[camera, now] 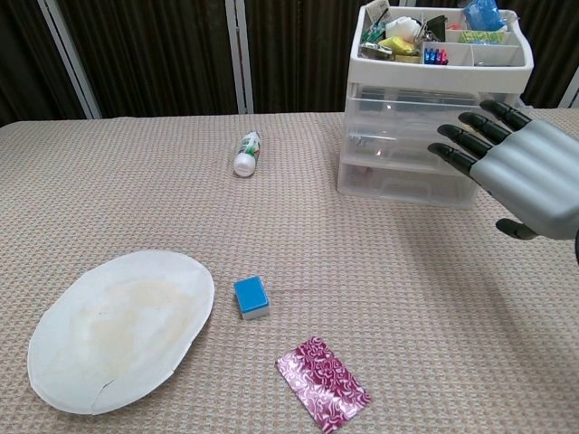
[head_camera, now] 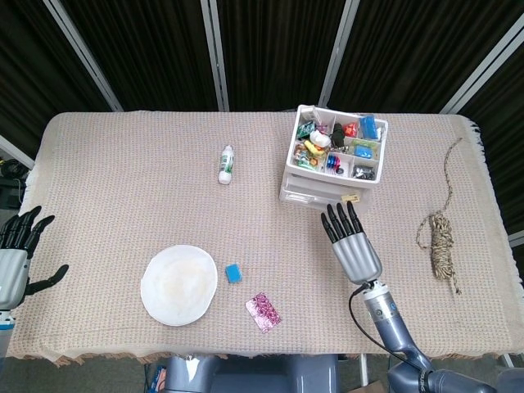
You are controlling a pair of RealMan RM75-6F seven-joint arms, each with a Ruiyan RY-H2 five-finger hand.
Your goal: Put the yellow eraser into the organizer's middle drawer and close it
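Organizer (head_camera: pixel 332 168) stands on the table (head_camera: pixel 123 188), one drawer still sticking out slightly; the yellow eraser cannot be made out behind the clear drawer fronts; right hand (head_camera: pixel 352 246) hovers just in front of the organizer, fingers extended and apart, holding nothing; left hand (head_camera: pixel 16 254), far left of the organizer at the table edge, fingers spread, empty.

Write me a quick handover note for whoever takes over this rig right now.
Right robot hand: open, fingers spread, holding nothing, held in front of the organizer.
Left robot hand: open, idle at the table's left edge.
Middle drawer: looks nearly pushed in, still slightly open. The yellow eraser is not visible on the table; through the clear plastic I cannot confirm it is in that drawer.
Not done yet: drawer almost closed.
Left: finish closing the drawer, verify the eraser is inside, then withdraw the right hand.
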